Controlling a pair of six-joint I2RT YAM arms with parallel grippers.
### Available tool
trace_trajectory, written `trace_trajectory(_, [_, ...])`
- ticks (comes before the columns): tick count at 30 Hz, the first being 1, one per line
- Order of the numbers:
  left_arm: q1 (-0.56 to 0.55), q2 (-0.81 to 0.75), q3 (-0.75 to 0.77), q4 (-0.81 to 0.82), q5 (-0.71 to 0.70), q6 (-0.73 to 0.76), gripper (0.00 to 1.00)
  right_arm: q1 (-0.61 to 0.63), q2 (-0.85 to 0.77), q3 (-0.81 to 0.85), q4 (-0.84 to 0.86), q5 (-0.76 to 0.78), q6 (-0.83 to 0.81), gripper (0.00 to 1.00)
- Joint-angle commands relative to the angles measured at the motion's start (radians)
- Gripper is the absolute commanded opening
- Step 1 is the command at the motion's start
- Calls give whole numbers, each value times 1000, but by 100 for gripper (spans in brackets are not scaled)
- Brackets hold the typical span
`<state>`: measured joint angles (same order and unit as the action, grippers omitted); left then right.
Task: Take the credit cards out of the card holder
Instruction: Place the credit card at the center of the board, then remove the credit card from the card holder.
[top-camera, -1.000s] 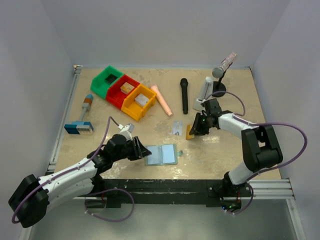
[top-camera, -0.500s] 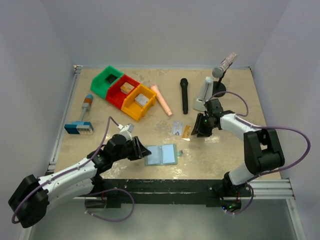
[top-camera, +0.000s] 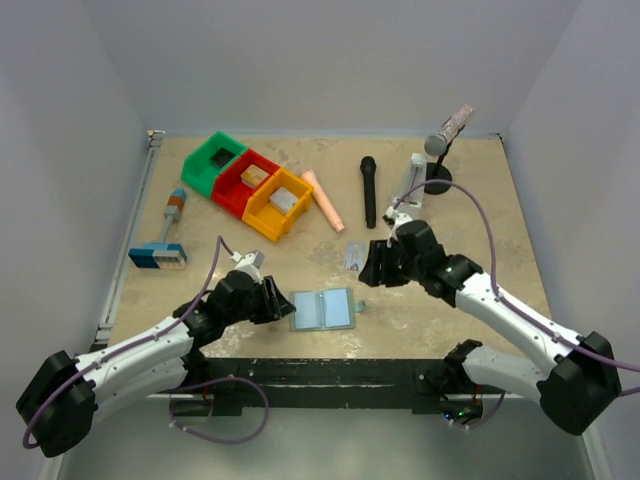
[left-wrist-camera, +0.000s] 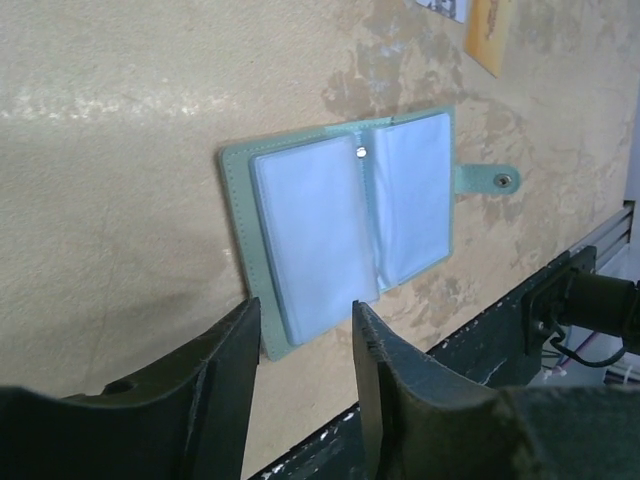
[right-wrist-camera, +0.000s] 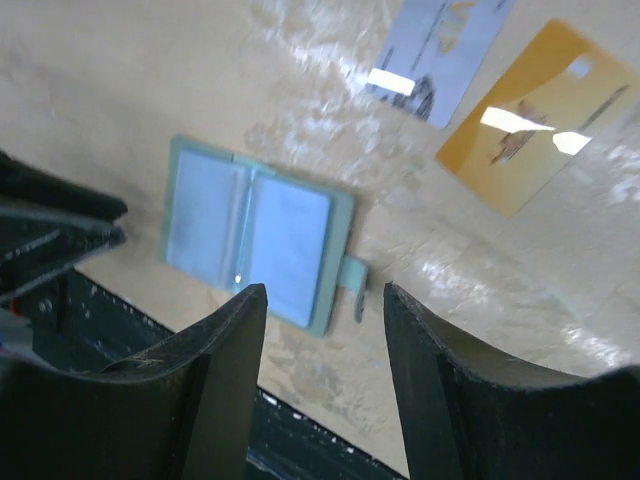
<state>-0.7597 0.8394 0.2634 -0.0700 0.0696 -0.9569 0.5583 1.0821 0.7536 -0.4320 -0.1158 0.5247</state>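
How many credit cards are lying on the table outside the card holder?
2. The silvery-grey card and the golden-tan card lie side by side beyond the open card holder. Its pockets look empty, but more could be hidden.

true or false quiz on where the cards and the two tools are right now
1. The card holder lies open on the table. True.
2. The gold card sits in a holder pocket. False: it lies on the table beside the grey card, apart from the holder.
3. The right tool is shut on a card. False: it is open and empty.
4. The left tool is open. True.
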Motion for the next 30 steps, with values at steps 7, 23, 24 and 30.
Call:
trace_trajectory(7, [2,7,-7,-48,-33,-13,62,182,53,-140,94,80,72,55])
trace_trajectory(23, [-10,96,2,98,64,-26,49,210,185,-138,137,88,95,0])
trace_trajectory(24, [-12,110,10,99,64,-25,48,210,180,-145,144,84,98,0])
trace_trajectory(30, [-24,174,51,102,42,-19,49,219,159,-178,157,77,121,0])
